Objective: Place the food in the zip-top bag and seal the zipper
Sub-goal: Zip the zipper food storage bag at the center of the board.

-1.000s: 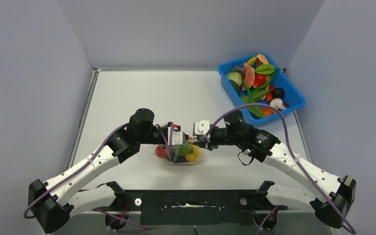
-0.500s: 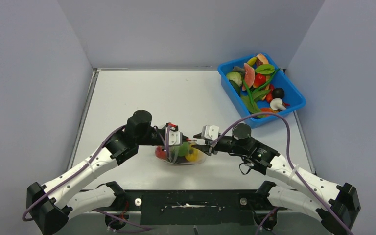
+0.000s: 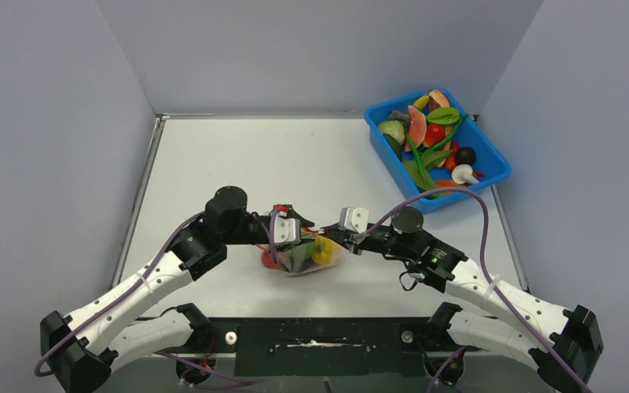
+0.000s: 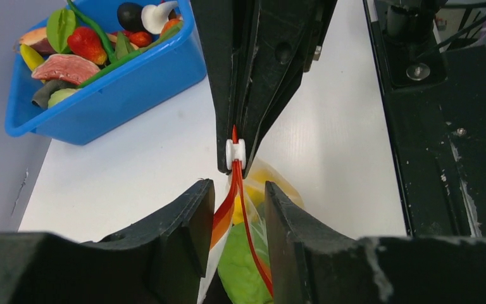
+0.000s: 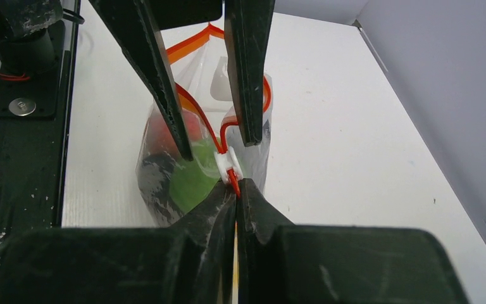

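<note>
Clearly the seal is not yet made: the zip-top bag [image 3: 303, 258] sits mid-table [image 3: 237, 155] between the two arms, the food [image 3: 299, 252] already inside, and the two sides of the zipper [image 4: 223, 218] gape apart over a green piece [image 4: 243, 266]. The right hand [image 5: 236, 187] is fully closed, pinching the red strip right at the white slider [image 5: 226, 161]. The left hand [image 4: 237, 190] stands partly open, a finger on either side of the strip, and seems to clamp nothing. That is the weak point, in my judgement. With no firm hold at the left end, any pull on the slider would likely drag the whole light bag across the table rather than run the slider along its track. The bag could also tip and spill through the open mouth. A pinch on so thin a strip may slip, and the bulging food could hold the tracks apart. The blue tub [image 3: 491, 168] lies well clear.
</note>
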`<move>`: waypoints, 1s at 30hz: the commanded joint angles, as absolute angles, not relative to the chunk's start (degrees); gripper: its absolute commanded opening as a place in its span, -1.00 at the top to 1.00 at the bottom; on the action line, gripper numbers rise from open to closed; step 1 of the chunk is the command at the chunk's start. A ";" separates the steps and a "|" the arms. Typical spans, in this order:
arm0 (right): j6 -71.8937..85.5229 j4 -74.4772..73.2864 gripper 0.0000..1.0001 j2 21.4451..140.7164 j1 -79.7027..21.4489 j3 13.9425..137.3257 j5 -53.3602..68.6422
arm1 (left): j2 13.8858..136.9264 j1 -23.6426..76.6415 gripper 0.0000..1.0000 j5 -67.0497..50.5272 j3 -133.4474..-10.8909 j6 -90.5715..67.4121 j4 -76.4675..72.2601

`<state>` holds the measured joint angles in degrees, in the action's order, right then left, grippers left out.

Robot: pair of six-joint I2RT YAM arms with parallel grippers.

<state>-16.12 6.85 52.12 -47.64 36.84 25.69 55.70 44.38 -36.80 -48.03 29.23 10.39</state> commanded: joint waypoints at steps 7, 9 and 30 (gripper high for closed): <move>-14.64 12.23 1.00 52.00 -47.37 38.31 26.63 | 54.00 44.79 0.29 -39.41 -48.60 23.36 0.09; -14.51 12.30 1.00 52.25 -47.37 38.56 26.72 | 54.46 44.99 0.32 -39.38 -48.52 23.22 -0.17; -14.94 12.52 1.00 53.52 -47.41 39.19 28.65 | 57.06 45.18 0.55 -39.28 -49.18 26.37 3.50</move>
